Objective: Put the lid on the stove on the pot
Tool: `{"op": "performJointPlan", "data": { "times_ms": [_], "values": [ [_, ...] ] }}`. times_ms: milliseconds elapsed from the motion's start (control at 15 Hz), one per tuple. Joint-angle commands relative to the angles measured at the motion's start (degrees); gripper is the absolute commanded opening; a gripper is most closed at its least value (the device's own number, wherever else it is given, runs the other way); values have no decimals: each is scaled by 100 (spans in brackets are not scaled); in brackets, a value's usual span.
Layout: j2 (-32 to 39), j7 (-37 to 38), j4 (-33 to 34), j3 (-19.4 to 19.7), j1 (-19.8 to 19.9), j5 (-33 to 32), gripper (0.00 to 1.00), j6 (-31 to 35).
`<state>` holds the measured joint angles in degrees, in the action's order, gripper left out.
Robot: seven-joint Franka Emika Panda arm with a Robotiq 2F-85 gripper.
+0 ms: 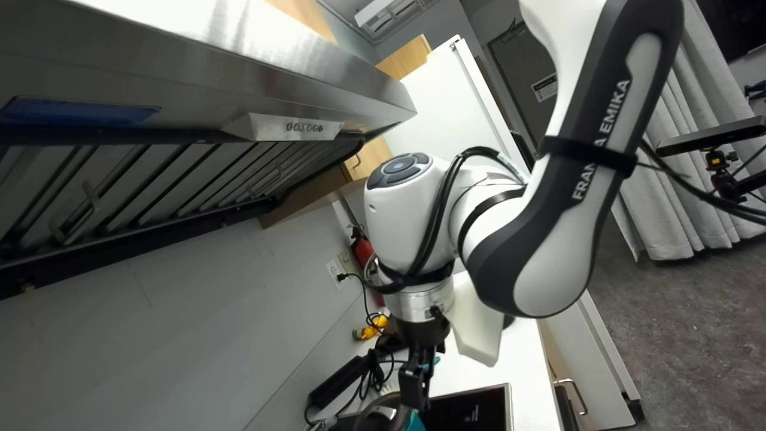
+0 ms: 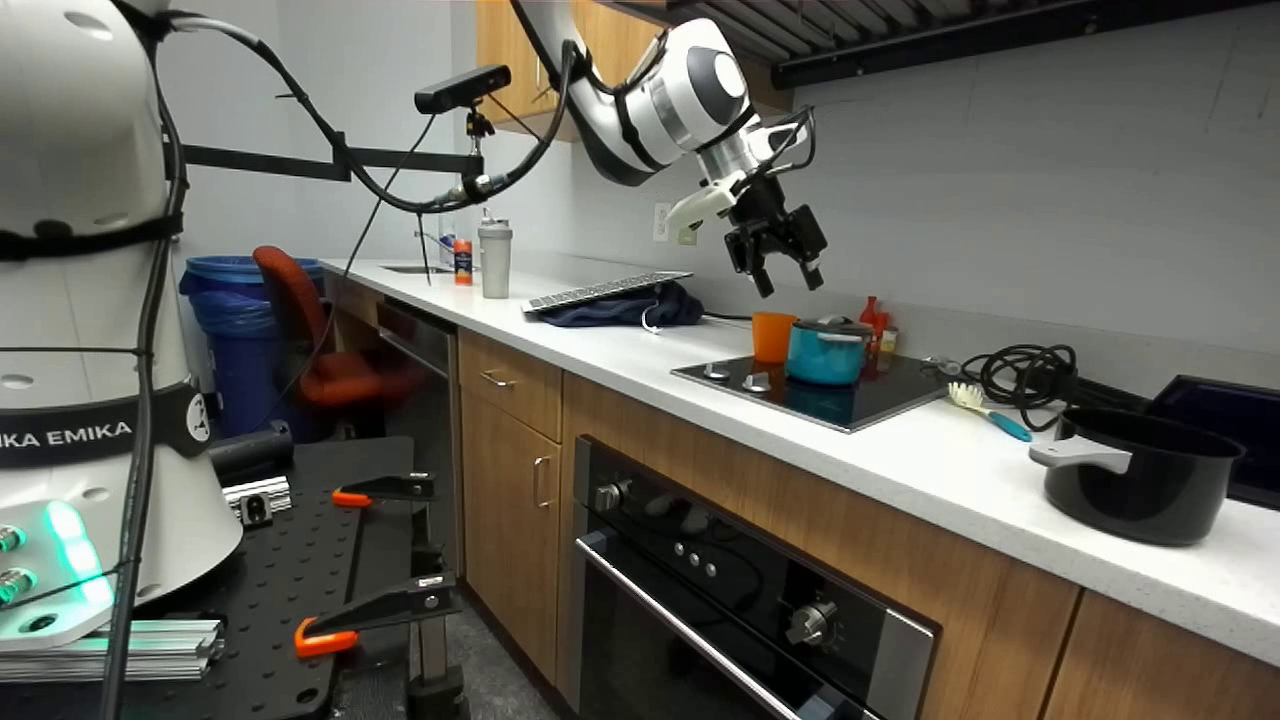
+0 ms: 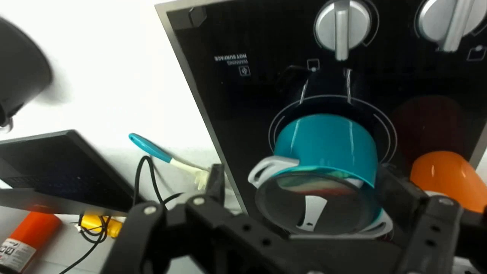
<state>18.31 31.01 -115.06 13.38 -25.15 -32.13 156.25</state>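
The turquoise pot point(image 3: 327, 146) with grey side handles stands on the black stove point(image 2: 900, 385); it also shows in an exterior view point(image 2: 822, 358). The glass lid point(image 3: 336, 211) with a grey strap handle point(image 3: 314, 213) lies over the pot's mouth, shifted off centre. A strip of the opening shows along the rim, with something pale inside. The lid also shows on top of the pot in an exterior view point(image 2: 832, 325). My gripper point(image 3: 308, 186) is open and holds nothing. In an exterior view my gripper point(image 2: 790, 285) hangs above the pot with its fingers pointing down.
An orange cup point(image 2: 772, 337) stands close beside the pot. Red bottles point(image 2: 870, 315) stand behind it. A brush point(image 2: 990, 410), coiled cable point(image 2: 1025, 375) and black pot point(image 2: 1140, 480) lie along the counter. The range hood point(image 1: 239, 90) hangs above, with the wall behind the stove.
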Motion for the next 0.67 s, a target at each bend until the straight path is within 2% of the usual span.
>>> {"op": "performJointPlan", "data": {
  "times_ms": [0, 267, 333, 600],
  "values": [
    [-1142, 543, -1193, 154, -208, -518, 100, -184],
    [-2113, 1114, -2067, 79, -166, -896, 100, -601],
    [-2351, 1289, -2229, -611, 508, -1045, 100, -775],
    [-3054, 1629, -2770, -1401, 1171, -892, 100, -1175]
  ]
}}
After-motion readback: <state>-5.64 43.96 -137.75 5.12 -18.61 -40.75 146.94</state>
